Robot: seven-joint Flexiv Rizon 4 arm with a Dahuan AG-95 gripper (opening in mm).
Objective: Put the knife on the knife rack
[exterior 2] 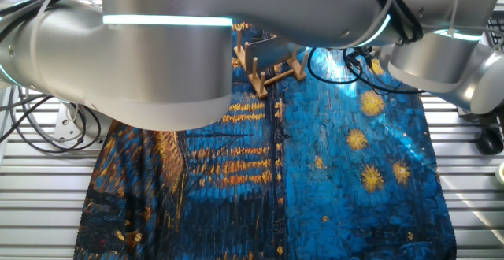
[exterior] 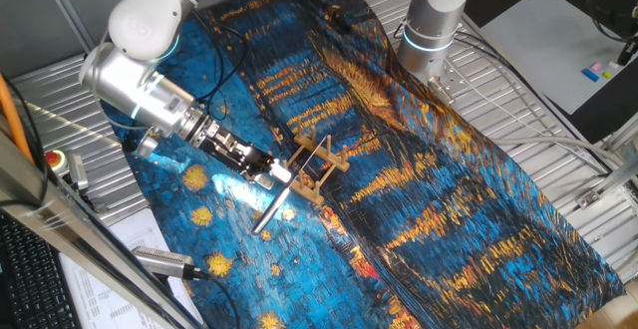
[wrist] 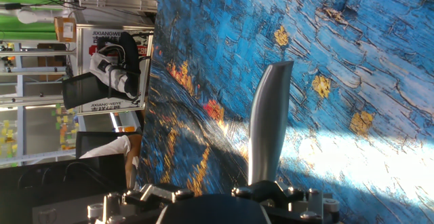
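Jaws open by the broad grey metal knife [exterior: 272, 209], resting in the light-brown wooden knife rack [exterior: 317, 167].

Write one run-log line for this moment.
stage: released | end effector: open by knife | knife: off the cloth, in rack | rack: knife in it

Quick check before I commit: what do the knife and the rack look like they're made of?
Knife: likely bare metal, a smooth grey blade with a dull sheen. Knife rack: looks like unpainted light-brown wood, thin rails and upright pegs. Gripper is wide open.
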